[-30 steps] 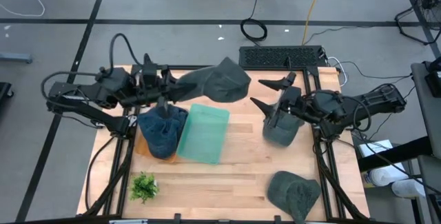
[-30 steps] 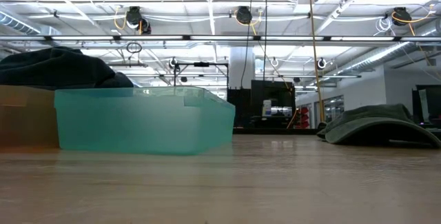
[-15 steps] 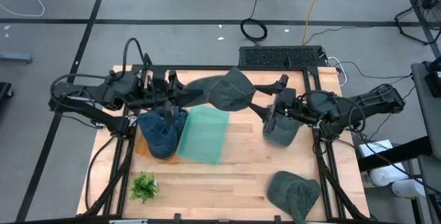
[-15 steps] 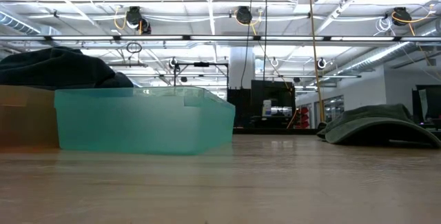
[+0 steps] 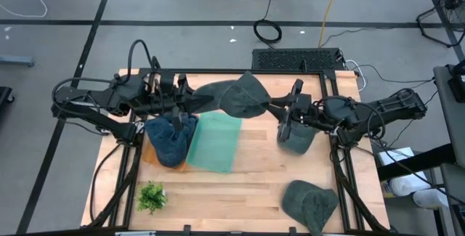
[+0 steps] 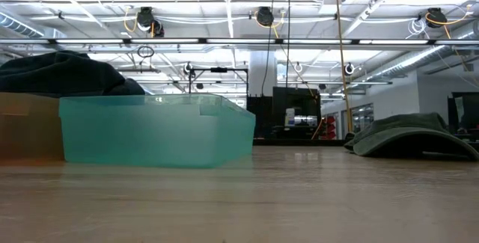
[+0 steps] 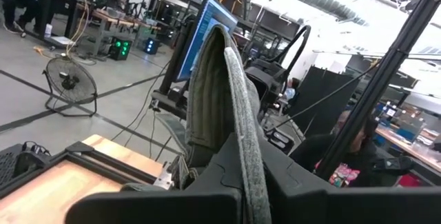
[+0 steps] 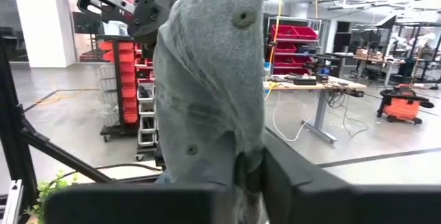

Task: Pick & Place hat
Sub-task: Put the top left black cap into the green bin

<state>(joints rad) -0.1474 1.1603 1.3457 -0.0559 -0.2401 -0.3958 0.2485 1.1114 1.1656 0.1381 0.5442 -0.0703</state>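
Observation:
A grey-green hat (image 5: 234, 96) hangs in the air over the far middle of the table, stretched between my two grippers. My left gripper (image 5: 190, 104) is shut on its left end and my right gripper (image 5: 275, 106) is shut on its right end. In the left wrist view the hat (image 7: 222, 93) stands edge-on. In the right wrist view the hat (image 8: 207, 79) shows its crown with eyelets. Neither gripper appears in the low view. My left gripper pinches the hat's thin stitched edge (image 7: 242, 160) between its two fingers, coming about level from the table's left. The hat is clear of the table and reaches away from the fingers toward the right arm. My right gripper pinches a bunched fold of the hat's cloth (image 8: 242, 156) between its two fingers, coming about level from the table's right. The hat rises beyond the fingers, clear of the table.
A teal bin (image 5: 215, 141) lies below the hat, with a brown box holding dark blue hats (image 5: 171, 139) to its left. One grey hat (image 5: 296, 139) lies under the right arm and another (image 5: 309, 204) at the near right. A small green plant (image 5: 151, 197) stands near left.
My right gripper has shut on the hat's right end; a second ago its fingers stood wide apart beside it. My left gripper carried the hat a little toward the right arm, then kept still. The hat now spans between both grippers.

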